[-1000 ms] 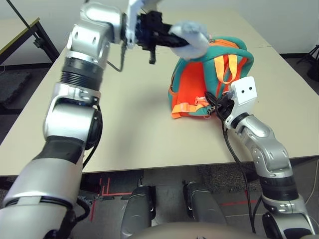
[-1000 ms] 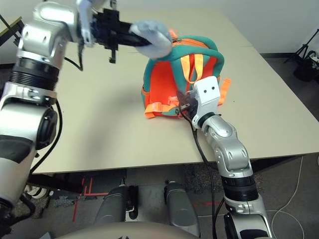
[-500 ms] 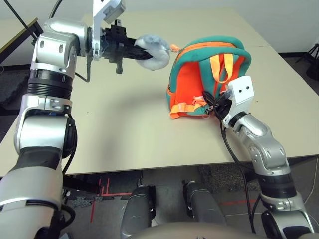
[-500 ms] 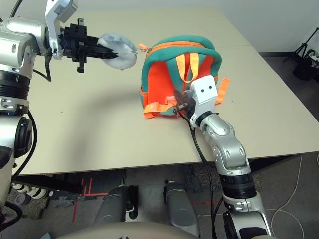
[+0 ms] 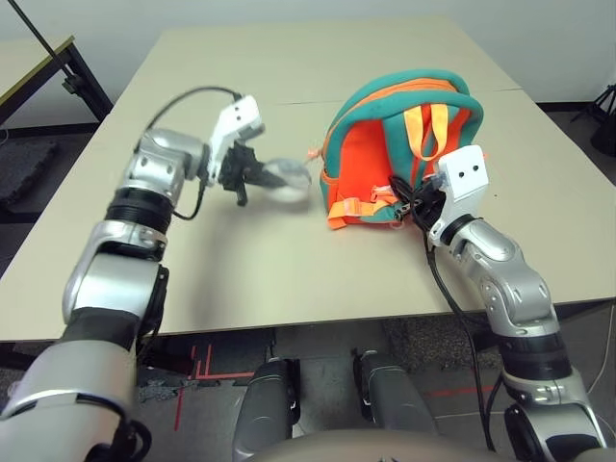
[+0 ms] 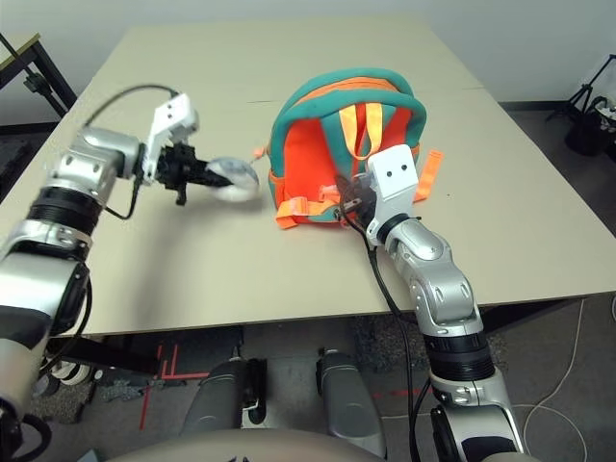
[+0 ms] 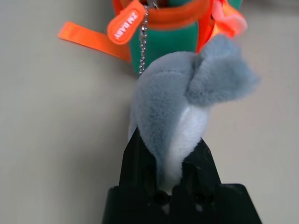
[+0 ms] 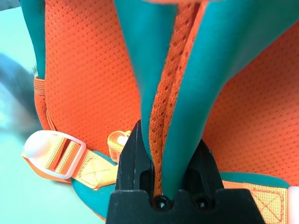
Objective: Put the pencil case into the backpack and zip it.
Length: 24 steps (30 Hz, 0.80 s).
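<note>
Both pairs of fingers are clamped on something: the left gripper is pinched on the grey plush charm, held low over the table just beside the backpack, and the right gripper is closed on a teal shoulder strap at the backpack's near side. The backpack stands upright near the middle of the table. The charm hangs from it by a thin chain. Judging by the bulging body and the absent pencil case, the case is probably already inside; whether the zip is fully closed cannot be told. An orange tag by the chain reads "ZM BABY".
</note>
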Each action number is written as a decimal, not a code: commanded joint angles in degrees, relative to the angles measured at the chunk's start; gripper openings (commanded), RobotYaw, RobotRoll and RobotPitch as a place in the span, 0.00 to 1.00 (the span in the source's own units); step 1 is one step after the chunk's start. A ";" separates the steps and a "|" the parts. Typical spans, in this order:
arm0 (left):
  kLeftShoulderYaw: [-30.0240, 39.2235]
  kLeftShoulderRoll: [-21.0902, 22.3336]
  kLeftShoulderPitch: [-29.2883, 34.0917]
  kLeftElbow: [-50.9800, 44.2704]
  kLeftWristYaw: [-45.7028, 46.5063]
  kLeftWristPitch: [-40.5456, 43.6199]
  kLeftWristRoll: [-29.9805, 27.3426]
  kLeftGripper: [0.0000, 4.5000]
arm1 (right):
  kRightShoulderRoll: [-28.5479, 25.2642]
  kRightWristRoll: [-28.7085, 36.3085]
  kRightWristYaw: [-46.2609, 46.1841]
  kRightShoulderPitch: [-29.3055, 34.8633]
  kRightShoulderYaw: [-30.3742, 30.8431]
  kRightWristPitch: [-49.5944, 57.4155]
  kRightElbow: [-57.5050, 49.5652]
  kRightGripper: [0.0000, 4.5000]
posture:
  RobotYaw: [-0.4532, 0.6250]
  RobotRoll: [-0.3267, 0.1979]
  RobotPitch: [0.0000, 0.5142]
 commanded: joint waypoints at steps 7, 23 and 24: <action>-0.41 -2.92 0.12 7.13 1.54 -2.42 2.97 0.06 | -0.37 -0.61 0.02 0.81 0.49 1.97 1.58 0.08 | 0.23 0.62 0.18; 6.92 1.83 -1.47 -4.55 -3.20 9.57 -3.36 1.00 | -13.15 18.18 15.32 -5.57 -6.75 23.78 -4.89 0.89 | 0.23 0.62 0.19; 6.99 2.16 -1.15 -5.47 -3.33 10.17 -3.47 1.00 | -14.29 19.12 15.91 -6.07 -7.30 24.77 -4.89 0.97 | 0.23 0.62 0.19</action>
